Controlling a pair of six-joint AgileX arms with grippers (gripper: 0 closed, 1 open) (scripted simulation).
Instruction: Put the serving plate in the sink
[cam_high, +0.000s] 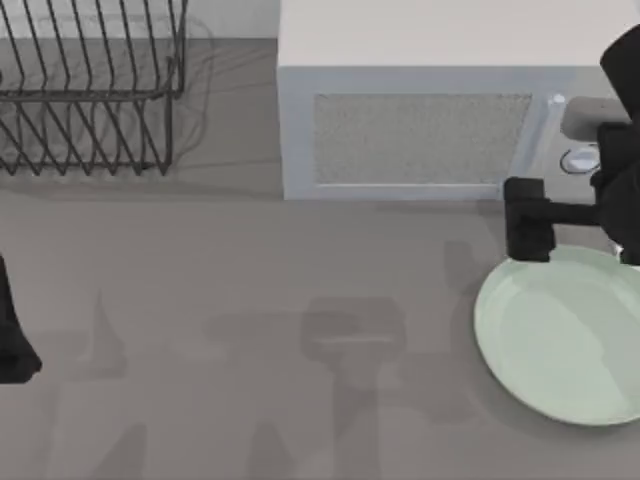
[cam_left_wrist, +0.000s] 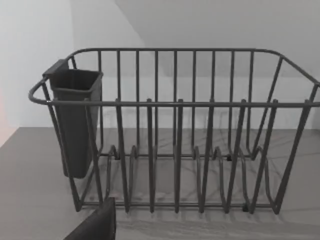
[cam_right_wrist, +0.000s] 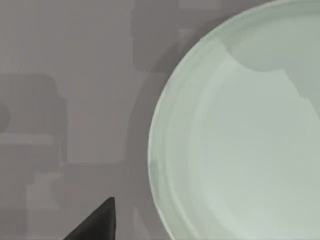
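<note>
Hovering at the plate's (cam_high: 565, 335) far rim, the right claw (cam_high: 528, 222) sits between the plate and the microwave (cam_high: 420, 120) behind it, with the plate spreading out just below and in front of it. Whether this claw is released or clenched I cannot tell; a single dark fingertip (cam_right_wrist: 97, 220) shows in the right wrist view, beside the plate's (cam_right_wrist: 240, 135) edge and apart from it. Nothing suggests a grasp yet.

The plate lies flat on the counter (cam_high: 250, 300), at its right side, nothing on it. No sink is visible in these pictures, so the goal appears well away from where the plate lies.

The left claw (cam_high: 15, 350) is parked at the counter's left edge, well apart from the plate; its state I also cannot tell. Ahead of it stands the wire dish rack (cam_left_wrist: 175, 130) with a dark cutlery cup (cam_left_wrist: 75, 125) hung on one end.

As a judgement, the task is at its very start: the approach is under way, and the grasp, lift, carry and placing in the sink all remain.
</note>
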